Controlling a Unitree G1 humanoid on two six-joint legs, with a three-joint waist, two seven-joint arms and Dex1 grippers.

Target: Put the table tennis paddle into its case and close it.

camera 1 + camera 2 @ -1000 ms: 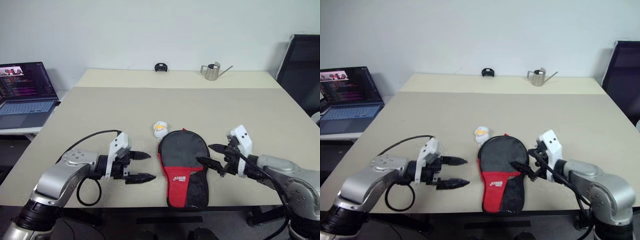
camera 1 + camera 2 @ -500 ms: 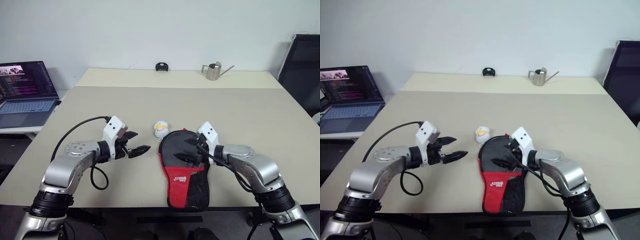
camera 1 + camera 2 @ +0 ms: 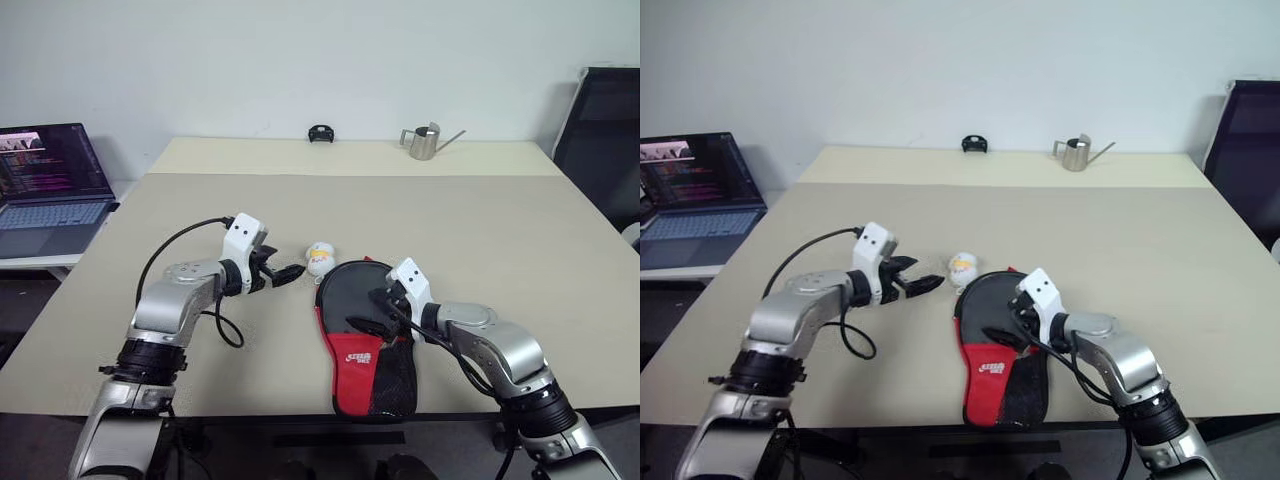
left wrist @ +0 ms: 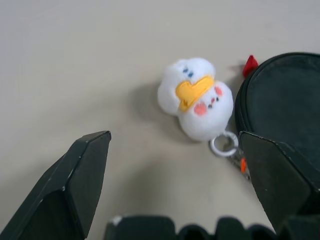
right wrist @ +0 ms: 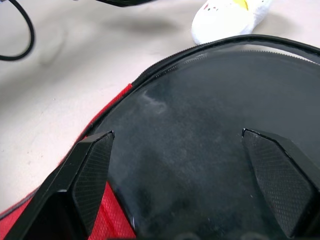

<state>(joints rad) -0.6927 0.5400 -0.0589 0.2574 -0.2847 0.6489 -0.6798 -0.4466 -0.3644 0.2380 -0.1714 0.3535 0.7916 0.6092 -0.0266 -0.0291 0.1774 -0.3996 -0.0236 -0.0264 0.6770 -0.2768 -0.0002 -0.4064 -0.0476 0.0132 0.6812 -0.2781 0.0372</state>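
The case [image 3: 362, 352] lies near the table's front edge, with a black round top, a red panel with a white logo and a mesh section. The paddle is hidden. My right gripper [image 3: 367, 311] hangs open just over the case's black top [image 5: 200, 100], one finger [image 5: 85, 175] toward the red edge. My left gripper [image 3: 286, 272] is open and empty, pointing at a small white plush keychain [image 4: 196, 104]. The keychain lies just off the case's rounded end [image 4: 280, 100], its metal ring [image 4: 223, 145] beside the zipper.
An open laptop [image 3: 50, 190] stands on a side desk at the left. A metal watering can [image 3: 425, 142] and a small black object [image 3: 321, 133] sit at the table's far edge. A black chair [image 3: 605, 140] is at the right.
My left gripper has reached forward and swung right toward the plush keychain. My right gripper has moved left and down from beside the case to over its black top. Both stay open.
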